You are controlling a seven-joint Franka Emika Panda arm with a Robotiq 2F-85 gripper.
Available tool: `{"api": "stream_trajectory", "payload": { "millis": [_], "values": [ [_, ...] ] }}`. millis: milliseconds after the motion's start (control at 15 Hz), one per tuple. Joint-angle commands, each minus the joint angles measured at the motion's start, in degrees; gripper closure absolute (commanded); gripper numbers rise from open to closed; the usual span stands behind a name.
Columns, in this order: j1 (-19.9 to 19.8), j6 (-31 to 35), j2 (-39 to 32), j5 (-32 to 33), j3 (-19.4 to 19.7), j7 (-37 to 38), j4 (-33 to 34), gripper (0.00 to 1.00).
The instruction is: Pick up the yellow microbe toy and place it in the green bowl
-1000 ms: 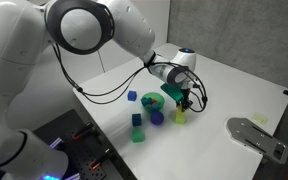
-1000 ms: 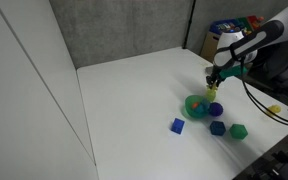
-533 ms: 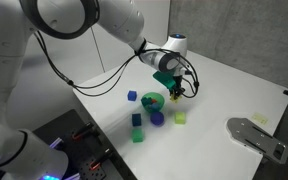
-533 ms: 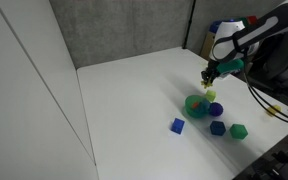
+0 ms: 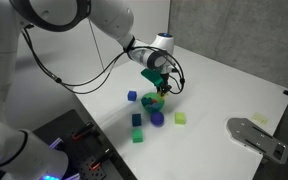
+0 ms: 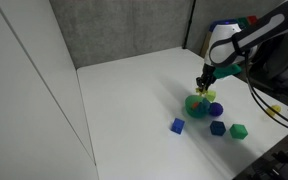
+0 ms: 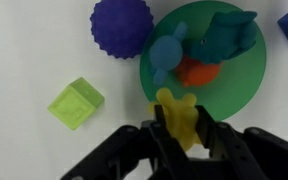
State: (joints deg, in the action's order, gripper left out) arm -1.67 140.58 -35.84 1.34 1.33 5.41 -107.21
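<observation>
In the wrist view my gripper (image 7: 183, 128) is shut on the yellow microbe toy (image 7: 178, 113), a knobbly bright yellow piece held between the two black fingers. It hangs over the near rim of the green bowl (image 7: 246, 82), which holds a teal toy (image 7: 224, 40), a blue toy (image 7: 166, 55) and an orange piece (image 7: 196, 72). In both exterior views the gripper (image 5: 161, 90) (image 6: 203, 88) is just above the bowl (image 5: 153, 101) (image 6: 196, 104).
A purple-blue spiky ball (image 7: 121, 26) (image 5: 157, 118) lies beside the bowl, with a pale yellow-green block (image 7: 75, 103) (image 5: 180, 117) close by. Blue and green cubes (image 5: 131, 96) (image 5: 138, 134) (image 6: 177, 125) (image 6: 239, 130) lie around. A grey plate (image 5: 256, 137) lies near the table edge.
The arm has carried the yellow toy from above the yellow-green block over to the green bowl, and it now hangs over the bowl's rim.
</observation>
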Motion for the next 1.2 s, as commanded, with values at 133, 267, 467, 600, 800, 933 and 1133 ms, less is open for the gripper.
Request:
{"api": "stream_trajectory", "payload": {
  "millis": [133, 267, 467, 600, 800, 933, 1133],
  "values": [
    [0.4, -0.46, 1.33, -1.5, -1.58, -2.0, -3.03, 0.89],
    [0.83, -0.4, 1.06, -1.19, -1.5, -1.74, -3.32, 0.87],
    [1.38, -0.2, 0.94, -0.74, -1.07, -1.28, -3.71, 0.33],
    [1.49, -0.12, 1.18, -0.63, -0.95, -1.19, -3.95, 0.18],
    [1.45, -0.18, 1.38, -0.62, -0.87, -1.17, -4.09, 0.0],
    [1.06, -0.81, 2.22, -1.11, -1.03, -1.38, -4.4, 0.0],
    [0.93, -2.07, 4.31, -1.51, -0.64, -0.51, -4.52, 0.0]
  ]
}}
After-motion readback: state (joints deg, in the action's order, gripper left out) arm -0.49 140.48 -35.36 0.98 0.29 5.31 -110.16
